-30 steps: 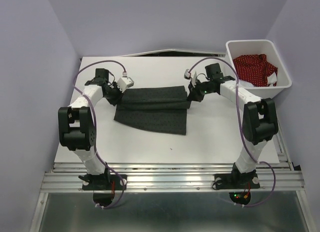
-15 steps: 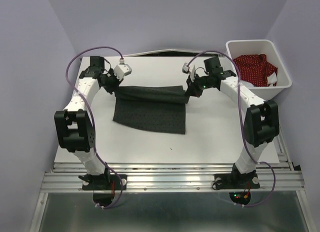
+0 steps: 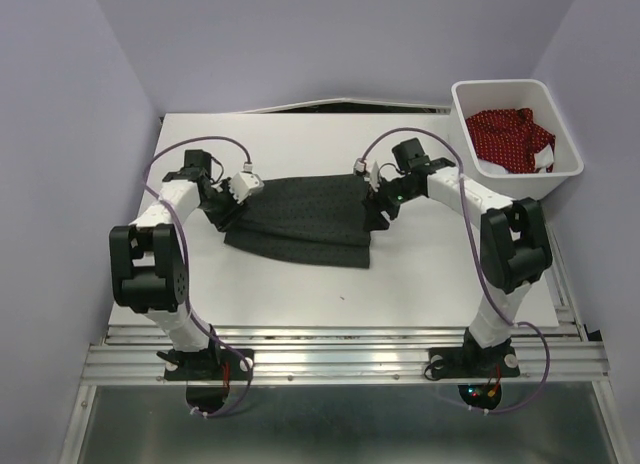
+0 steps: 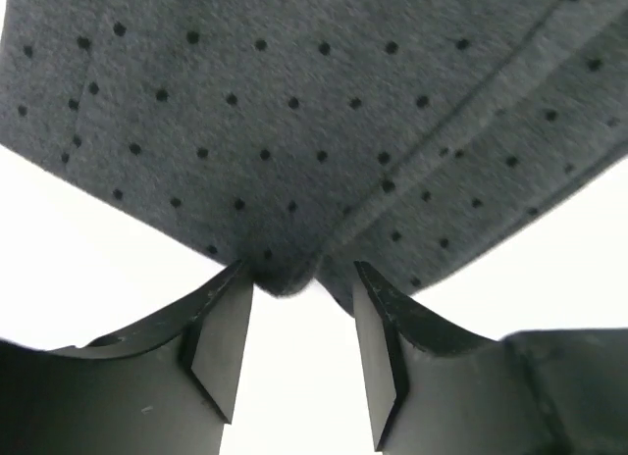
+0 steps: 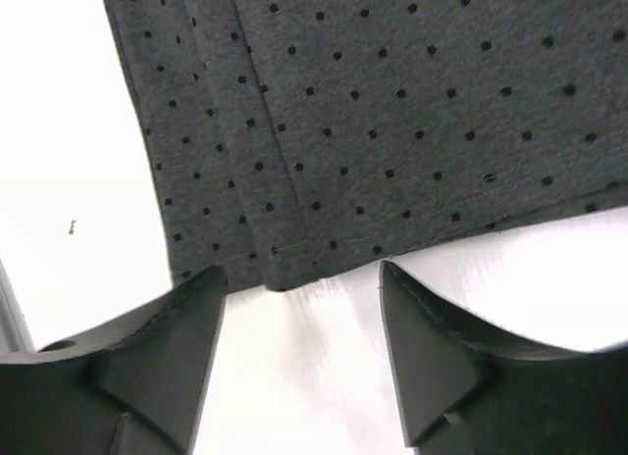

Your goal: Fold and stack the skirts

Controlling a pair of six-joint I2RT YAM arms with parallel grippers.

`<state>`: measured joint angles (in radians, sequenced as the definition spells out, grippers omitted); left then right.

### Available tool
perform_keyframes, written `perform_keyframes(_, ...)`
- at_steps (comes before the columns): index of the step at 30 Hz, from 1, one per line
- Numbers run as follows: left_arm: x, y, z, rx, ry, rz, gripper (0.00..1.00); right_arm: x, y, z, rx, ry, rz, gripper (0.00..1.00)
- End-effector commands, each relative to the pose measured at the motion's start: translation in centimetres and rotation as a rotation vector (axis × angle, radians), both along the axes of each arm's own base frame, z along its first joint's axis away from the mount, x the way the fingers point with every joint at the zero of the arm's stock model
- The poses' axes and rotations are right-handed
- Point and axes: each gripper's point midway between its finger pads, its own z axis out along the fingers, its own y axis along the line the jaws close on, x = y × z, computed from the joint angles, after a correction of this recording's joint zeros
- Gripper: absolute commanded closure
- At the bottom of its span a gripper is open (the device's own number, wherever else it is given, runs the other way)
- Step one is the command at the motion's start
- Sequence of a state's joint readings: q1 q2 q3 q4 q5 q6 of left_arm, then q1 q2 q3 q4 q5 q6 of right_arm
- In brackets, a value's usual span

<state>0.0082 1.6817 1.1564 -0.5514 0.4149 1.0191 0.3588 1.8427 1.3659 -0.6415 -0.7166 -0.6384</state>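
I read the left gripper and right gripper as released, jaws apart at the folded ends of the dark skirt, mid-table. The bin wall cuts off part of the red skirt.

One dark skirt, one red skirt and one white bin.

The dark skirt is looking like soft matt cloth, faintly fuzzy; the red skirt is showing as crumpled cloth, the bin as smooth plastic. The table is looking smooth, the fingers matt black plastic
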Motion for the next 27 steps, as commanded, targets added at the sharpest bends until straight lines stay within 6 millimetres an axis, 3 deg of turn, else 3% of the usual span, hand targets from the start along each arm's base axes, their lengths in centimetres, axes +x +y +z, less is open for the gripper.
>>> perform_keyframes(1, 0.1, -0.9, 6.1, -0.059, -0.179, -0.075, 0.35, -0.5, 0.4, 3.8, 0.064, -0.021, -0.042, 0.19)
perform_keyframes(2, -0.1, -1.4, 7.6, -0.084, -0.214, -0.091, 0.32, -0.3, 0.5, 4.7, 0.079, -0.038, -0.063, 0.15)
perform_keyframes(4, -1.0, -1.9, 8.6, -0.106, -0.207, -0.110, 0.29, -0.9, 0.5, 6.5, 0.114, -0.041, -0.114, 0.15)
perform_keyframes(7, -1.2, -2.3, 9.1, -0.128, -0.198, -0.109, 0.29, -2.8, 0.9, 6.2, 0.115, -0.022, -0.143, 0.20)
perform_keyframes(10, -0.4, -2.3, 8.4, -0.129, -0.202, -0.078, 0.29, -3.9, 1.7, 3.0, 0.011, -0.024, -0.169, 0.23)
perform_keyframes(13, 0.7, -2.5, 6.6, -0.136, -0.158, -0.038, 0.32, -2.4, 1.9, 1.7, -0.018, -0.084, -0.216, 0.25)
perform_keyframes(14, 1.4, -2.9, 7.2, -0.165, -0.159, -0.025, 0.33, -1.5, 2.1, 1.2, -0.028, -0.096, -0.228, 0.26)
perform_keyframes(16, 2.3, -3.2, 6.6, -0.190, -0.127, 0.000, 0.39, -0.4, 2.5, 1.0, -0.034, -0.101, -0.236, 0.30)
perform_keyframes(18, 3.1, -4.8, 7.2, -0.217, -0.120, -0.007, 0.41, 1.6, 3.2, 1.2, -0.040, -0.123, -0.244, 0.31)
perform_keyframes(20, 3.6, -5.1, 6.6, -0.212, -0.111, -0.007, 0.40, 2.7, 3.7, 1.0, -0.046, -0.140, -0.218, 0.35)
perform_keyframes(22, 3.6, -5.5, 5.3, -0.183, -0.077, -0.009, 0.41, 2.9, 3.8, 0.3, -0.071, -0.134, -0.175, 0.41)
perform_keyframes(27, 3.2, -5.0, 3.9, -0.150, -0.028, -0.001, 0.39, 0.9, 3.7, -2.3, -0.141, -0.035, -0.065, 0.44)
